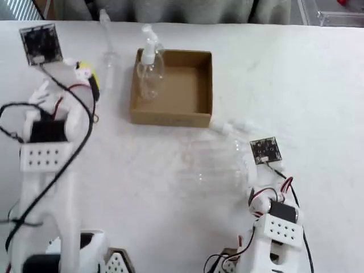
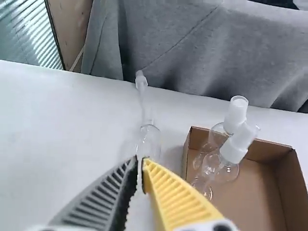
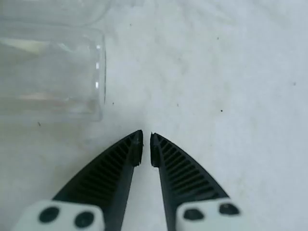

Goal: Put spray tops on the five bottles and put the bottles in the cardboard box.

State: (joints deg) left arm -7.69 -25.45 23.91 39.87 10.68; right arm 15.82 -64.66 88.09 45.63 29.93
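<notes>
1. While two capped bottles stand in the left part of the cardboard box (image 1: 170,118) with their spray tops (image 1: 149,42) on, other clear bottles (image 1: 216,162) lie in a cluster on the worktop (image 1: 318,85), nearer than the box and to its right, and one more lies left of the box; on that showing the task looks to be well under way
2. Loose spray tops (image 1: 230,126) lie at the far edge of that cluster, between it and the box's near-right corner
3. The right pincer (image 3: 146,144) hangs low over the worktop, its black fingers all but closed with only a slit between the tips, and it holds nothing
4. The relation that matters: the nearest lying bottle (image 3: 48,72) sits just beside that pincer, to its left in the scene, with a blunt end toward the tips. Its long axis seems to run left to right across the worktop, though the glassy outlines make this hard to be sure of. The right arm is much the nearer of the two, and I judge its pincer would have to widen and take the bottle across its body, not end-on
5. The left pincer (image 2: 139,168) is left of the box, its grey and yellow fingers pressed together with nothing between them. Just beyond the tips is a slender clear bottle (image 2: 143,103) with a pale spray top
</notes>
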